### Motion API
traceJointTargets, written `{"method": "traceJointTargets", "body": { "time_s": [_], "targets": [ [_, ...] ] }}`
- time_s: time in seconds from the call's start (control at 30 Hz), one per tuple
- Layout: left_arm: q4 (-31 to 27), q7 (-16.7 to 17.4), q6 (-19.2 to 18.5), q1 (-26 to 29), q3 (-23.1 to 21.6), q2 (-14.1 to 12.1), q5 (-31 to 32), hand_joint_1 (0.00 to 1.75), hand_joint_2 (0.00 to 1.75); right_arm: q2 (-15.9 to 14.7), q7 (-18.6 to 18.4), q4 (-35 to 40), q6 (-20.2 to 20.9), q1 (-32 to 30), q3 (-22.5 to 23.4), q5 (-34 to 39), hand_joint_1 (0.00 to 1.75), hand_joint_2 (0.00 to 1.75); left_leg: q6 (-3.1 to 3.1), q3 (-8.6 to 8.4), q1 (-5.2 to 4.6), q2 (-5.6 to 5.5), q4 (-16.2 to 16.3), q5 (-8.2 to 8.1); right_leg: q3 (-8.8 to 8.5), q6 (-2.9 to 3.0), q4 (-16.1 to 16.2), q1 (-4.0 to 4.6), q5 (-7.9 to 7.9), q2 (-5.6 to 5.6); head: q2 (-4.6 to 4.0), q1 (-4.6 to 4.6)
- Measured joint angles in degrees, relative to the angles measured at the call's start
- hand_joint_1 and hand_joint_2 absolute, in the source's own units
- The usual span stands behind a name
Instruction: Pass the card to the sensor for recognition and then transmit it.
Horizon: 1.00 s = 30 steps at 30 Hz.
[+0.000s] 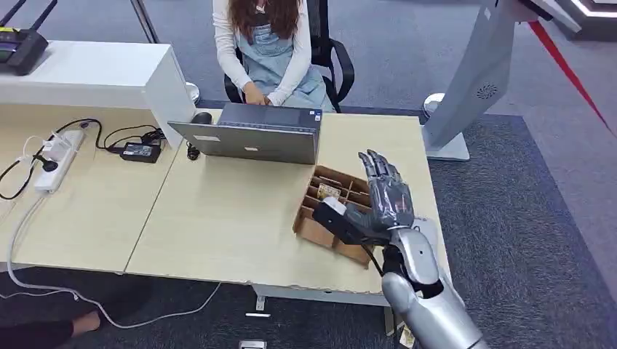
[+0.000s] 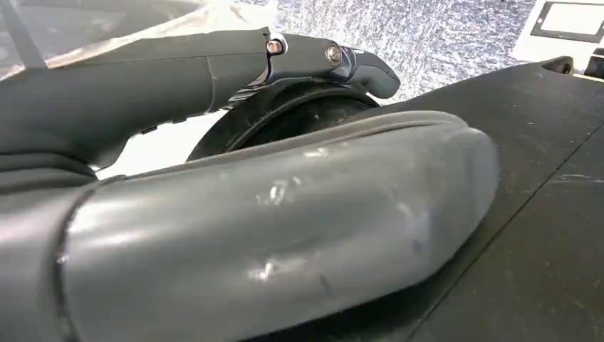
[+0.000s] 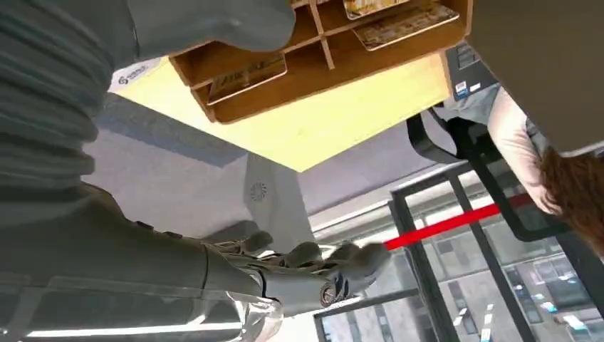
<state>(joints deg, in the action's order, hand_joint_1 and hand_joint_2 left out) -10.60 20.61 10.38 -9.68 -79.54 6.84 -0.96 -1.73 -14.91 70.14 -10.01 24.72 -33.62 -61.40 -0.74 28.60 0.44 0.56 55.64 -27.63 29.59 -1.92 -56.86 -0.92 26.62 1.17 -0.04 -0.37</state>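
On the far left of the head view, a white power strip (image 1: 57, 156) is lying on the light wooden table (image 1: 218, 225), with a black adapter (image 1: 142, 151) sitting a little to its right. Further right, a grey laptop (image 1: 251, 134) is standing open, and a person (image 1: 268, 47) is sitting behind it with both hands resting in the lap. Just right of the laptop, a brown divided cardboard box (image 1: 331, 214) is resting near the table's right edge. The right hand (image 1: 378, 203) is hovering over that box with its fingers stretched apart and its palm empty.

The right wrist view is looking into the box (image 3: 313, 64) from close by, and here printed cards (image 3: 402, 25) are lying flat in its compartments, which the head view is showing only as small pale patches. The same view is also showing the outstretched fingers (image 3: 313, 267) with nothing between them.

The left wrist view is showing the left hand (image 2: 271, 214) pressed close against the lens beside dark body parts; whether its fingers are curled or spread cannot be told.
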Motion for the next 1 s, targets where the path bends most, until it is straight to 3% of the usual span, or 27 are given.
{"method": "traceJointTargets", "body": {
  "time_s": [0.1,0.23,0.3,0.77,1.0],
  "targets": [
    [0.00,0.04,0.00,0.00,0.02,0.00,0.09,0.00,0.00,0.13,-0.02,-0.52,0.15,0.03,0.00,0.02,0.37,1.75,0.00,0.00,0.00,0.00,0.00,0.00,0.00,0.00,0.00,0.00,0.00,0.00,0.00,0.00],
    [0.00,0.04,0.00,0.00,0.04,0.00,0.11,0.00,0.00,0.42,-0.02,-1.18,0.22,0.08,0.00,0.07,0.66,1.75,0.00,0.00,0.00,0.00,0.00,0.00,0.00,0.00,0.00,0.00,0.00,0.00,0.00,0.00],
    [0.00,0.04,0.00,0.00,0.04,0.00,0.20,0.00,0.00,0.50,-0.02,-1.40,0.22,0.11,0.00,0.09,0.70,1.75,0.00,0.00,0.00,0.00,0.00,0.00,0.00,0.00,0.00,0.00,0.00,0.00,0.00,0.00],
    [0.00,0.07,0.00,-0.01,0.15,0.00,0.48,0.00,0.00,0.98,-0.02,-2.40,0.31,0.34,0.00,0.09,0.77,1.75,0.00,0.00,0.00,0.00,0.00,0.00,0.00,0.00,0.00,0.00,0.00,0.00,0.00,0.00],
    [0.00,0.07,-0.06,0.00,0.17,0.00,0.55,0.00,0.00,1.03,-0.17,-3.06,0.57,0.56,0.00,0.31,0.72,1.75,0.00,0.00,0.00,0.00,0.00,0.00,0.00,0.00,0.00,0.00,0.00,0.00,0.00,0.00]
  ]
}}
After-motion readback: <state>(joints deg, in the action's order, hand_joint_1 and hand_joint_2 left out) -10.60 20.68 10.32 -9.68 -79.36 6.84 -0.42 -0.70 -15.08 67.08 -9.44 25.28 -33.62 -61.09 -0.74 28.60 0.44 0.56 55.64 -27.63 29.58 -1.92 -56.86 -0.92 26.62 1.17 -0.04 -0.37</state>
